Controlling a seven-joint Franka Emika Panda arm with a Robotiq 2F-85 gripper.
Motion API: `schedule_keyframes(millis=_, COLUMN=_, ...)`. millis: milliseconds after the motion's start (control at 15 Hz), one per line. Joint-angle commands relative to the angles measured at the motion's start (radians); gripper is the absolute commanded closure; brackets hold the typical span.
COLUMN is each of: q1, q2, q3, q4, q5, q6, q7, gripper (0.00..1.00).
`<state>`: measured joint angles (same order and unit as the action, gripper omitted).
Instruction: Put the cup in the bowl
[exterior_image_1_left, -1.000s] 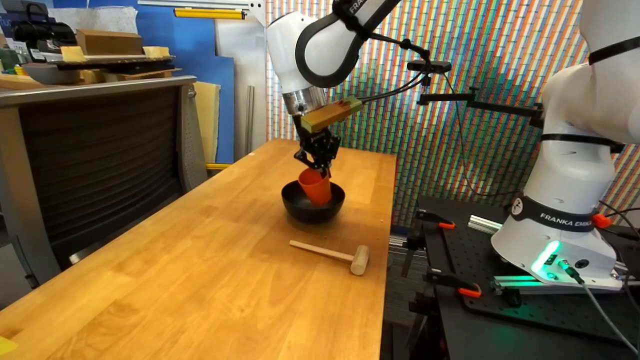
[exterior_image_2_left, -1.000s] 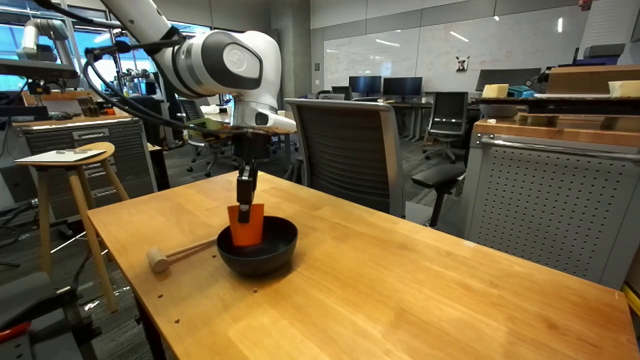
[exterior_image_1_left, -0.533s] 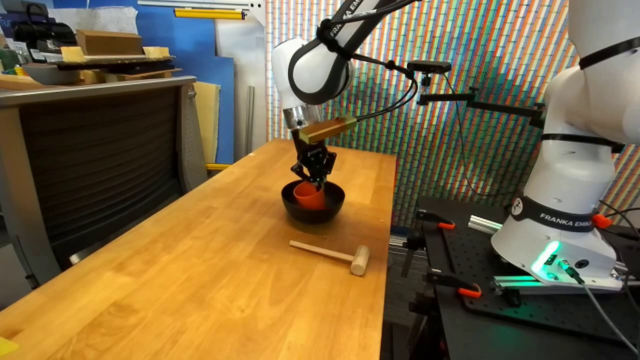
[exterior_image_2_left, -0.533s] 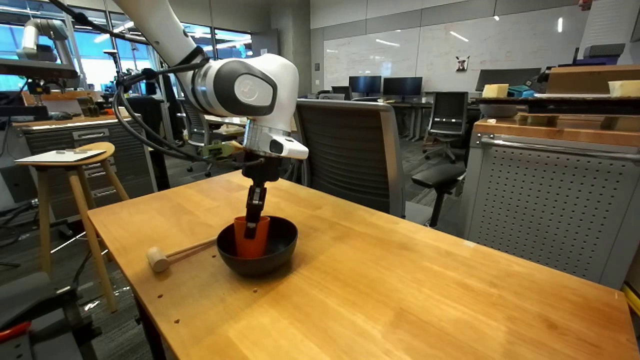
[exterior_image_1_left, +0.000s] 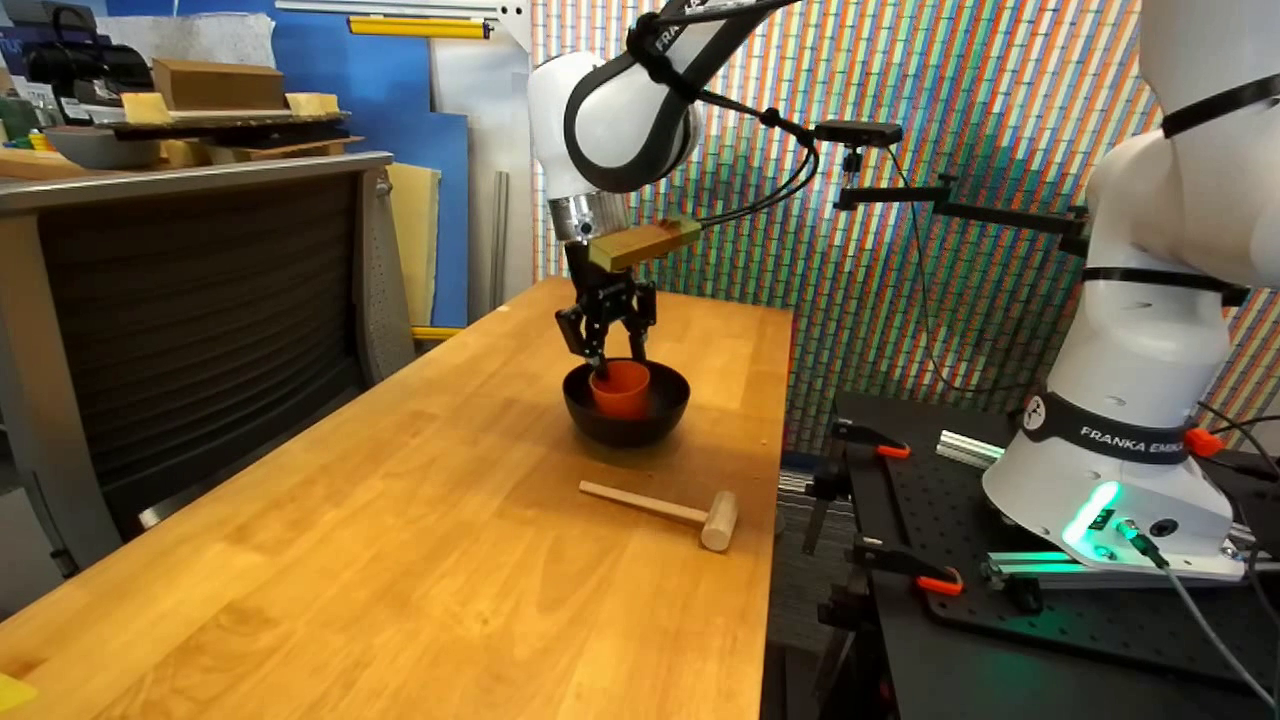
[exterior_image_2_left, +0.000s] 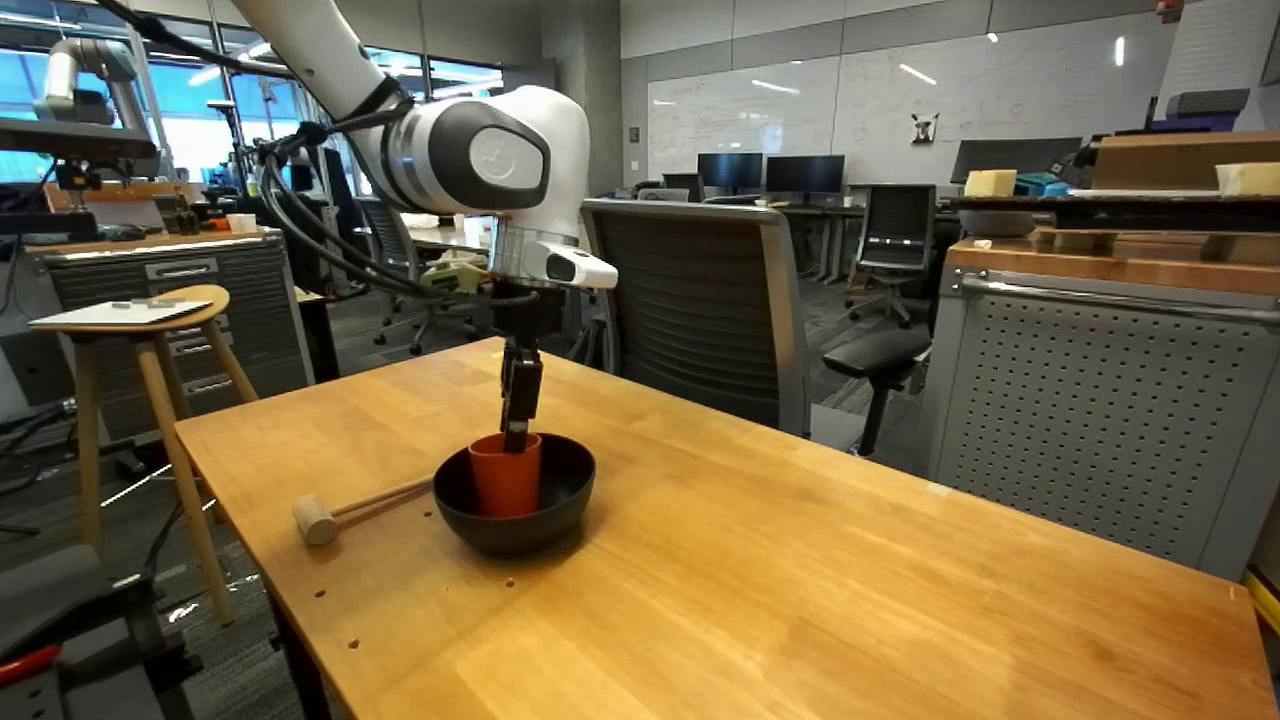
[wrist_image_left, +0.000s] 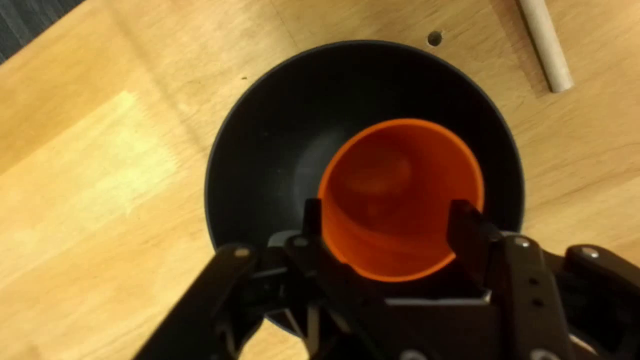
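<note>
The orange-red cup stands about upright inside the black bowl, as both exterior views show. Seen from above in the wrist view, the cup sits off-centre in the bowl, its mouth facing up. Just over the cup's rim, my gripper has its jaws spread wide apart, with nothing pinched between them. One fingertip appears beside the rim and the other over the opposite rim; whether either touches cannot be made out. In an exterior view the gripper points straight down at the cup.
A wooden mallet lies on the table beside the bowl, its handle end close to the rim in the wrist view. An office chair stands against the table's far side in an exterior view. The wooden table carries everything.
Earlier my gripper was shut on the rim of the tilted cup and lowered it into the bowl. Now the jaws have opened, and the cup has settled upright.
</note>
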<state>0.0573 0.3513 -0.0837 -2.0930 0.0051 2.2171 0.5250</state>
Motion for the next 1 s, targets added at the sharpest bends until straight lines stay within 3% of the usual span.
schedule_keyframes(millis=0, q1=0.057, q2=-0.135, q3=0.007, q4=-0.042, q5=-0.102, q6=0.008, q7=0.013, gripper=0.02)
schedule_keyframes(millis=267, q1=0.081, q2=-0.312, q3=0.06, q4=-0.052, q5=-0.157, q6=-0.024, q7=-0.048, gripper=0.0)
schedule_keyframes(millis=667, q1=0.079, q2=-0.531, q3=0.158, q4=0.011, q5=0.011, q6=-0.35, q7=-0.378, gripper=0.0)
schedule_keyframes(millis=733, q1=0.062, q2=-0.467, q3=0.166, q4=0.007, q5=-0.038, q6=-0.271, q7=-0.281, gripper=0.0)
schedule_keyframes(millis=933, q1=0.064, q2=-0.533, q3=0.178, q4=0.009, q5=-0.011, q6=-0.338, q7=-0.342, gripper=0.0)
